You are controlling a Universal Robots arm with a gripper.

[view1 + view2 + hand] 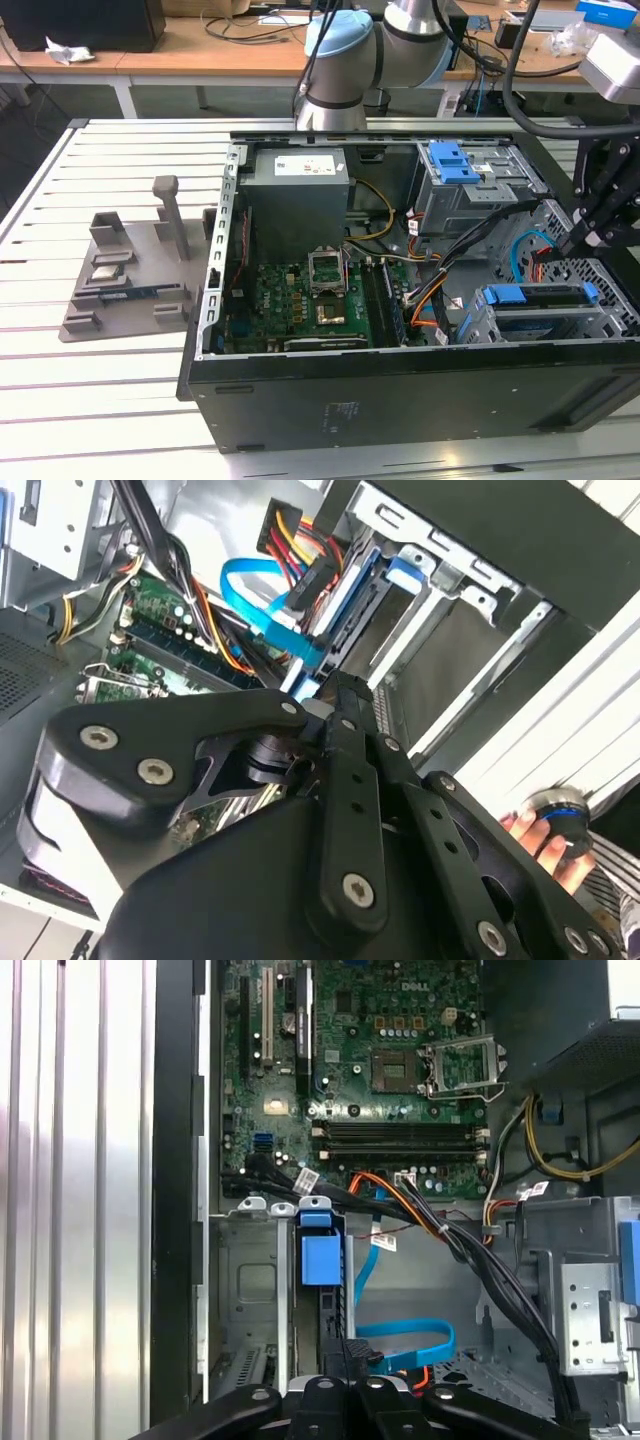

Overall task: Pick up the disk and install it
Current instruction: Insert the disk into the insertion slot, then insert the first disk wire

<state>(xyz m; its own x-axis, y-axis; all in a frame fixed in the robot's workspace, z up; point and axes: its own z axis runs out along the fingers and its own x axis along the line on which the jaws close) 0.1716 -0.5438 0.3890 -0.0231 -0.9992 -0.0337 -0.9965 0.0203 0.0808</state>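
Note:
The disk [535, 296], with its blue carrier frame, sits edge-up in the lower drive cage [600, 320] at the front corner of the open computer case, on the exterior view's right. Its blue tab [320, 1255] shows in the first wrist view, with the slim edge running back toward my gripper [348, 1388]. In the exterior view my black gripper [588, 238] hangs just above the disk's right end. In the second wrist view the gripper [318, 695] points into the case beside a blue cable [262, 615], near the disk's cage [405, 572].
The grey power supply [298, 200] and the motherboard [300, 300] fill the case's left part in the exterior view. An upper cage carries a bare blue bracket [450, 160]. Cable bundles [470, 1250] cross beside the cage. A grey fixture [130, 270] lies on the slatted table. A hand [535, 835] holds a round knob.

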